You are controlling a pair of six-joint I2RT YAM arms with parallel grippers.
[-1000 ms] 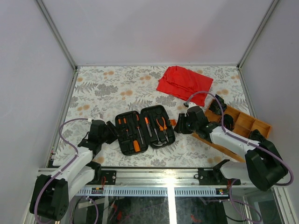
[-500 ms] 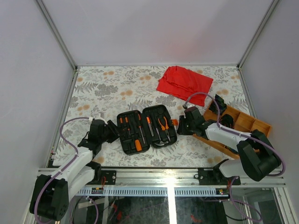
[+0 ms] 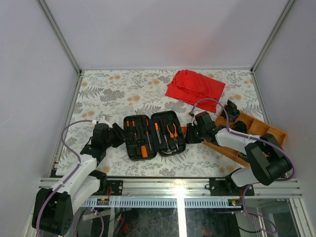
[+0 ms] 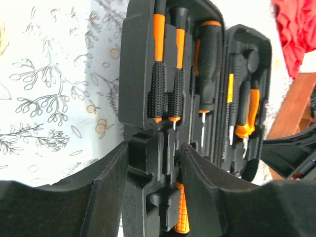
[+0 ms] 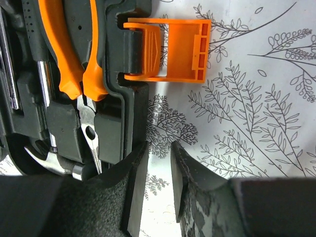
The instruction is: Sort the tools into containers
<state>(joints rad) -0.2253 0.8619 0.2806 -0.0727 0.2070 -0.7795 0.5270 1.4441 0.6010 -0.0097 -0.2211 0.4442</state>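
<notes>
Top view: the black case [image 3: 153, 136] lies open and flat in the middle of the tabletop [image 3: 108, 94], well apart from the red cloth [image 3: 195, 86]. My left tool [image 3: 116, 134] sits at its left end and my right tool [image 3: 189, 133] at its right end. Every slot I can see looks filled, so I judge the sorting done and the step in hand to be folding the case shut.

Left wrist view: the left tool is opening around the near wall of the case, with 1 finger [image 4: 106, 190] on each side of a moulded block. 2 slim screwdrivers [image 4: 158, 84] with black-and-orange handles sit snug beside a thicker black driver [image 4: 210, 54]. Orange-handled pliers [image 4: 245, 116] lie in the far half. I would pin this half down firmly without twisting it.

Right wrist view: the right tool [image 5: 159, 148] is narrowly parted and grips nothing. Only tabletop shows between its fingers, and the case wall runs under 1 of them. The orange latch [image 5: 168, 52] sticks out, unfastened. I should shift toward the case until the rim stands between the jaws, close, then swing that half over slowly, keeping the latch clear of the seam.
</notes>
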